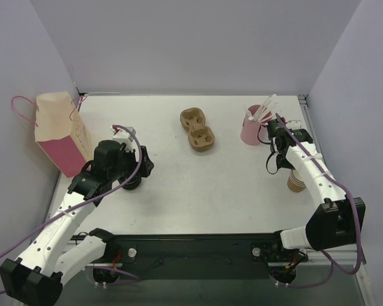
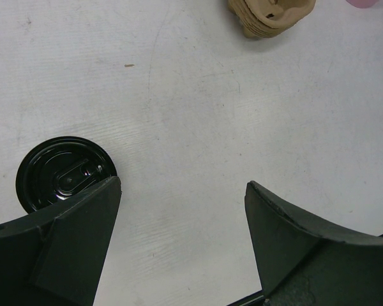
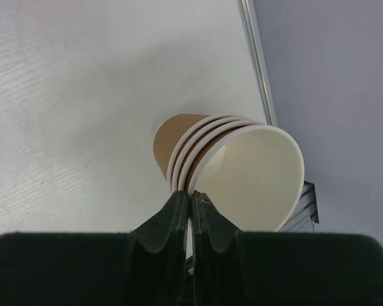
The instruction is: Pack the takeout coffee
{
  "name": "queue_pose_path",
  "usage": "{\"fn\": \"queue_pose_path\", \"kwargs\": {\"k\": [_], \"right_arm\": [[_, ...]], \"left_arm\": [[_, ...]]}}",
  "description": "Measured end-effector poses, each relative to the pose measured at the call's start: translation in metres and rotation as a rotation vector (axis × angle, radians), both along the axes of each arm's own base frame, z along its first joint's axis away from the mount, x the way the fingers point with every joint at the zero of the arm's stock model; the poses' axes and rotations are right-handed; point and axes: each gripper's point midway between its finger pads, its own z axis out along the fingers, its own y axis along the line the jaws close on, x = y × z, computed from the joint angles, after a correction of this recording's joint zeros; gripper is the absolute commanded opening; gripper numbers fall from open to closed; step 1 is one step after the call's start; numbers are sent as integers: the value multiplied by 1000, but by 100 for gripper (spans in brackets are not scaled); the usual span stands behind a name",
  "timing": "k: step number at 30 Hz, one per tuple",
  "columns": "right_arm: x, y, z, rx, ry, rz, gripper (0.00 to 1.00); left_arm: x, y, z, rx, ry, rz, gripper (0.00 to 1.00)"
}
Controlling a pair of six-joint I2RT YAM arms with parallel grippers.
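The takeout coffee is a nested stack of several kraft-brown paper cups with white insides, tilted with its mouth toward the right wrist camera. My right gripper is shut on the rim of the innermost cup, and a thin white strip of cup wall shows between the pads. From above, the stack sits by the table's right edge, partly under my right arm, with the right gripper closed on its rim. My left gripper hangs open over bare table, holding nothing; from above this gripper is at the left.
A pink and cream paper bag stands at the far left. A brown pulp two-hole tray lies at the back centre, beside a pink cup with white sticks. A black lid lies by my left finger. A metal rail edges the table.
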Motion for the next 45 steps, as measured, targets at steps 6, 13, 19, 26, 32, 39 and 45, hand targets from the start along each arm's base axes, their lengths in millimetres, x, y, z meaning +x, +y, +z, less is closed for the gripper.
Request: {"fn": "queue_pose_path", "kwargs": {"k": [6, 13, 19, 26, 32, 39, 45], "right_arm": [[2, 13, -2, 49, -5, 32, 2], [5, 16, 2, 46, -36, 38, 1], [2, 22, 1, 15, -8, 70, 1], [7, 29, 0, 21, -28, 87, 0], [6, 33, -3, -87, 27, 127, 1], [8, 46, -7, -34, 1, 157, 1], [7, 49, -7, -91, 10, 178, 5]], "left_arm": [[0, 0, -1, -1, 4, 2, 88], [0, 0, -1, -2, 5, 2, 88], [0, -2, -1, -6, 8, -4, 88], [0, -2, -2, -6, 13, -7, 88], [0, -3, -3, -6, 17, -10, 88], [0, -3, -4, -5, 19, -10, 88], [0, -3, -4, -5, 21, -10, 88]]}}
